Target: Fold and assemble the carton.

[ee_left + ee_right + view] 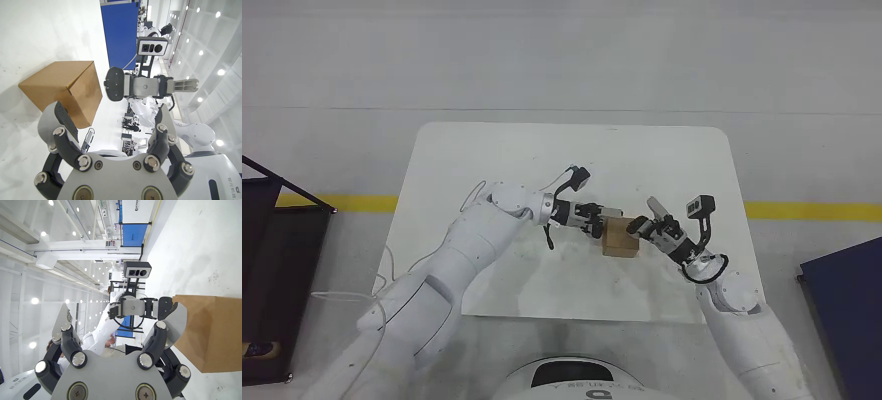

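Note:
A small brown carton point(620, 239) stands folded into a box near the middle of the white table point(492, 170). My left gripper point(593, 220) is at its left side, jaws open; in the left wrist view one of the fingers point(63, 117) lies against the carton point(62, 85) and the other is in free air. My right gripper point(644, 228) is at the carton's right side, also open. In the right wrist view one of its fingers point(178, 317) rests at the carton point(209, 332), with nothing held between the two.
The table's right edge point(739, 250) is close to the right arm. A blue panel point(852, 300) lies on the floor at the right and a black stand point(282, 270) at the left. Bare tabletop extends behind the carton.

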